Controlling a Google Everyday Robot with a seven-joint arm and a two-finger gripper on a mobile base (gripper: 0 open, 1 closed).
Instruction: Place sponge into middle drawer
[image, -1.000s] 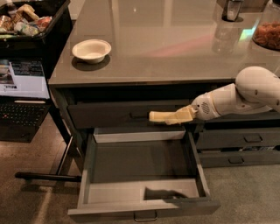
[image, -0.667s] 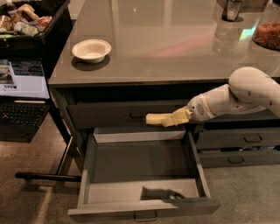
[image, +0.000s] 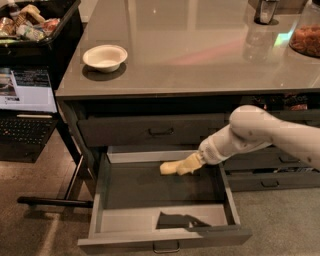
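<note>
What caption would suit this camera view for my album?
The robot's gripper holds the sponge over the open middle drawer.

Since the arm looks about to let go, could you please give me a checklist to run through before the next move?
1. Middle drawer pulled open: ok.
2. Sponge held at the tip of the claw: ok.
3. Sponge and claw inside the drawer's outline, near its back wall: ok.
4. Sponge resting on the drawer floor rather than hanging above it: cannot tell.
5. Nothing else lying where the sponge would land: ok.
6. Top drawer shut, not blocking the arm: ok.
</note>
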